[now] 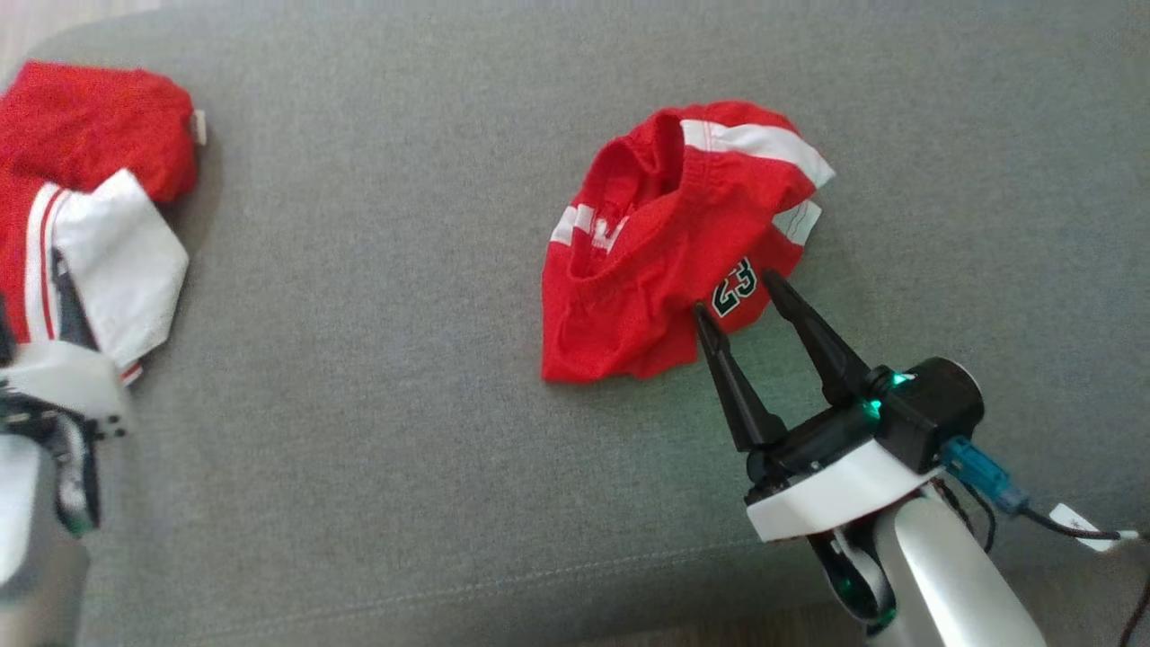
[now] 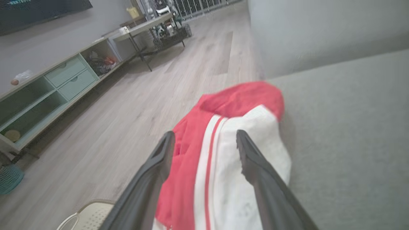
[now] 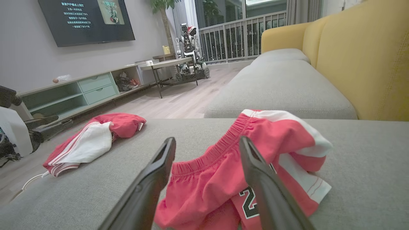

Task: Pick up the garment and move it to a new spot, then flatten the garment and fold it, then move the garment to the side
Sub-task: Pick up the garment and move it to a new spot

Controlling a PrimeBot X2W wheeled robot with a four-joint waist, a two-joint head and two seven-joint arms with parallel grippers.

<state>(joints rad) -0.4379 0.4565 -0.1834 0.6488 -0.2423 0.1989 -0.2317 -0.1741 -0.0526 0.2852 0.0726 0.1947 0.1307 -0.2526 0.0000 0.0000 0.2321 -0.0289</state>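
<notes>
A crumpled pair of red shorts (image 1: 647, 261) with white stripes and a "23" lies in the middle of the grey sofa seat (image 1: 377, 359). My right gripper (image 1: 737, 294) is open, its fingertips at the near right edge of the shorts (image 3: 223, 179) and holding nothing. A second red and white garment (image 1: 90, 207) lies bunched at the seat's left edge. My left gripper (image 2: 205, 135) hangs open just over this garment (image 2: 230, 159), its fingers either side of the striped edge and gripping nothing. The left arm's pale wrist (image 1: 63, 386) sits at the lower left.
The seat's left edge drops to a wooden floor (image 2: 127, 105). A yellow sofa back (image 3: 361, 57) rises beyond the shorts. A low TV cabinet (image 3: 80, 92) and a table (image 3: 166, 64) stand across the room. A pale perforated item (image 2: 92, 214) sits on the floor below the left gripper.
</notes>
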